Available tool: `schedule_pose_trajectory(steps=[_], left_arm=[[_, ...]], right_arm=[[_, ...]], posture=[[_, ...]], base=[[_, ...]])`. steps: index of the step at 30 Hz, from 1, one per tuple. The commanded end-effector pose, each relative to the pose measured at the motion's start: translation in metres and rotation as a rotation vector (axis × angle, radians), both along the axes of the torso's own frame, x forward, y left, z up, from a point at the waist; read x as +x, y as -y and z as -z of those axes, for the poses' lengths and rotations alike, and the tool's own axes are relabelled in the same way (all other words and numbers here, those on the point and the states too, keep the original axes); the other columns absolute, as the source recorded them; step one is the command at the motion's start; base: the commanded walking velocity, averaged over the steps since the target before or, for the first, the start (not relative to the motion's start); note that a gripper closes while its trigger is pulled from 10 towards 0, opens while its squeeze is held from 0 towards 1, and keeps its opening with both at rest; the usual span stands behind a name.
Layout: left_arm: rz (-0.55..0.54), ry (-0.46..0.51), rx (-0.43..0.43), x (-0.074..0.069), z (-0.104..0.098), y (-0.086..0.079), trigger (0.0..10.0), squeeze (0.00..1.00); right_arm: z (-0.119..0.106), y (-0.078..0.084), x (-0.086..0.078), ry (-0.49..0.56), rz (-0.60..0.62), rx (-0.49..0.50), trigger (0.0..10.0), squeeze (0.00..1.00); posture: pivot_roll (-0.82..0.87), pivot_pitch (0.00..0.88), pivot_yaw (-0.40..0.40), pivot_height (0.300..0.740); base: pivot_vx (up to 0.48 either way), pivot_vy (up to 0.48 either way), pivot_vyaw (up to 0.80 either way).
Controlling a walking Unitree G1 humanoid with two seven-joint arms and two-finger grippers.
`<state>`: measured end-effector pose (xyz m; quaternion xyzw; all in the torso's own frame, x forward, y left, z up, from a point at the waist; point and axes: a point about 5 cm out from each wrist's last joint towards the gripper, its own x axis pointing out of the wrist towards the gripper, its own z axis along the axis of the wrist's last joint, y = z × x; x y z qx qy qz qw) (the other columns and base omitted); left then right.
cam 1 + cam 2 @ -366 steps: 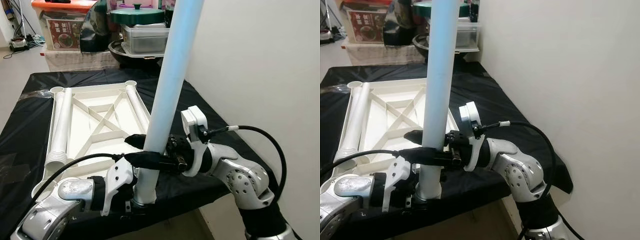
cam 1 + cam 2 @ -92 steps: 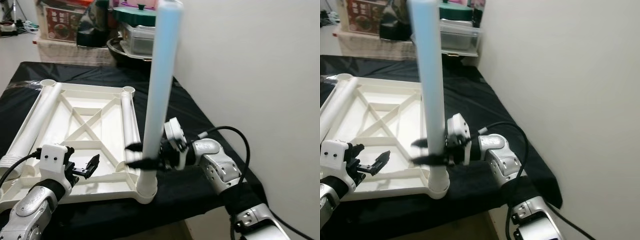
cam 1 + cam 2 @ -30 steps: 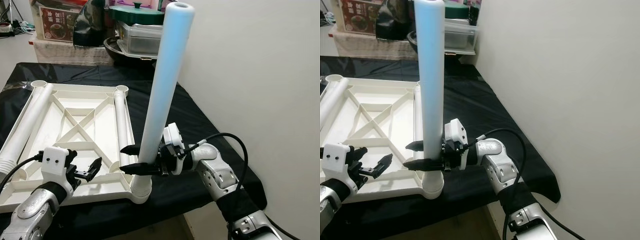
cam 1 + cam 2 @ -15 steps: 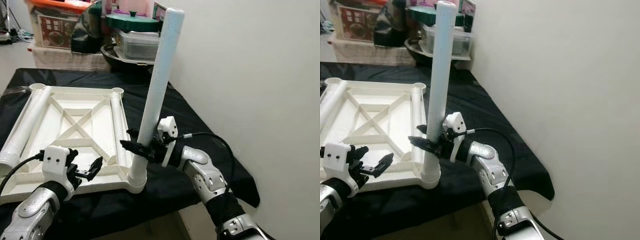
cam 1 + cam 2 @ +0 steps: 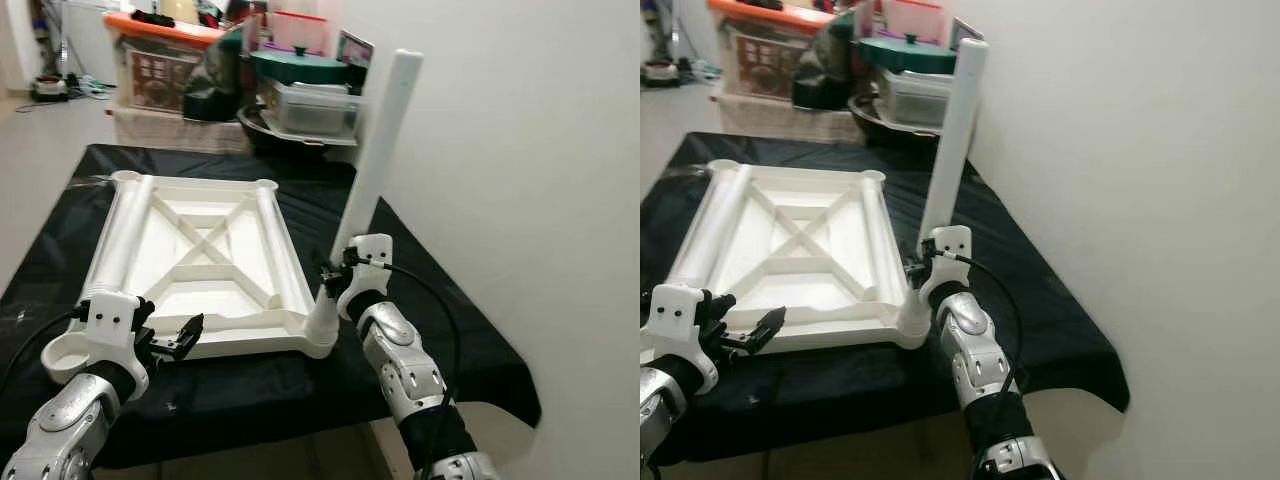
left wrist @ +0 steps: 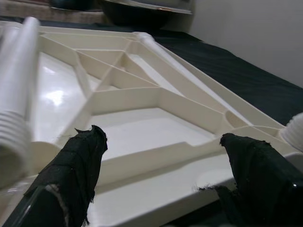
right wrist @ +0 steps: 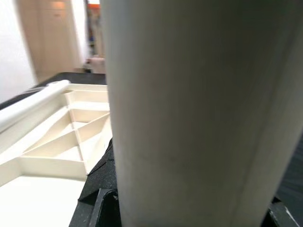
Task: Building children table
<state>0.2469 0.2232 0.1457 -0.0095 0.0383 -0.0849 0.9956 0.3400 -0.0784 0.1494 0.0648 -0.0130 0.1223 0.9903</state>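
The white tabletop (image 5: 165, 282) lies upside down on a black-covered table. A white leg (image 5: 378, 150) stands in its near right corner socket (image 5: 320, 338), leaning slightly right. My right gripper (image 5: 335, 278) is shut on this leg just above the socket; in the right wrist view the leg (image 7: 199, 109) looms close, with one black finger (image 7: 102, 189) beside it. My left gripper (image 5: 178, 337) is open and holds nothing at the tabletop's near edge, its fingers (image 6: 78, 161) wide apart. A second loose leg (image 5: 120, 235) lies along the tabletop's left side.
A white wall (image 5: 520, 150) runs close along the table's right side. Storage boxes, a green-lidded pot and a container (image 5: 300, 80) are stacked behind the table. Black cloth (image 5: 440, 300) drapes over the right corner. Open floor (image 5: 40, 140) lies to the left.
The camera has pulled back and shifted. Since 12 s ago the left gripper let go of the leg's base and opened. The right gripper now sits closer against the leg.
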Motion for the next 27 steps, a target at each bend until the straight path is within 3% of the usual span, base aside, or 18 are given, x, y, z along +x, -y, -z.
schedule_pose_trajectory(steps=[1, 5, 6, 7, 8, 16, 17, 22, 27], left_arm=[[0.015, -0.004, 0.000, 0.004, 0.002, 0.005, 10.0, 0.00], [0.020, -0.006, 0.000, 0.005, 0.003, 0.007, 10.0, 0.00], [0.021, -0.007, 0.000, 0.006, 0.003, 0.007, 10.0, 0.00], [0.022, -0.007, 0.000, 0.006, 0.003, 0.007, 10.0, 0.00], [0.021, -0.009, 0.002, 0.006, 0.003, 0.006, 10.0, 0.00], [0.020, -0.011, 0.003, 0.008, 0.004, 0.005, 10.0, 0.00], [0.023, -0.011, 0.004, 0.008, 0.005, 0.006, 10.0, 0.00], [0.026, -0.011, 0.004, 0.009, 0.005, 0.006, 10.0, 0.00], [0.032, -0.012, 0.009, 0.009, 0.005, 0.006, 10.0, 0.00]], right_arm=[[0.019, 0.019, -0.003, -0.078, 0.105, -0.053, 0.0, 0.00], [0.015, 0.013, -0.004, -0.056, 0.104, -0.085, 0.0, 0.00], [0.015, 0.013, -0.003, -0.056, 0.106, -0.085, 2.7, 0.00], [0.014, 0.012, -0.002, -0.056, 0.118, -0.086, 2.7, 0.00], [0.013, 0.012, -0.001, -0.056, 0.120, -0.084, 10.0, 0.00], [0.005, 0.012, -0.001, -0.037, 0.134, -0.081, 10.0, 0.00], [-0.004, 0.015, -0.001, -0.012, 0.144, -0.047, 10.0, 1.00], [-0.012, 0.017, -0.001, 0.017, 0.152, -0.026, 10.0, 1.00], [-0.034, 0.020, -0.006, 0.120, 0.120, -0.001, 10.0, 1.00]], posture=[[0.14, 0.000, -0.147, 0.740], [0.14, 0.000, -0.145, 0.740], [0.14, 0.000, -0.145, 0.740], [0.14, 0.000, -0.145, 0.740], [0.14, 0.000, -0.146, 0.740], [0.13, 0.000, -0.146, 0.740], [0.13, 0.000, -0.140, 0.740], [0.12, 0.000, -0.138, 0.740], [0.12, 0.000, -0.132, 0.740]], base=[[0.000, 0.000, 0.00], [0.000, 0.000, 0.00], [0.000, 0.000, 0.00], [0.000, 0.000, 0.00], [0.000, 0.000, 0.00], [0.000, 0.000, 0.00], [0.000, 0.000, 0.00], [0.000, 0.000, 0.00], [0.000, 0.000, 0.00]])
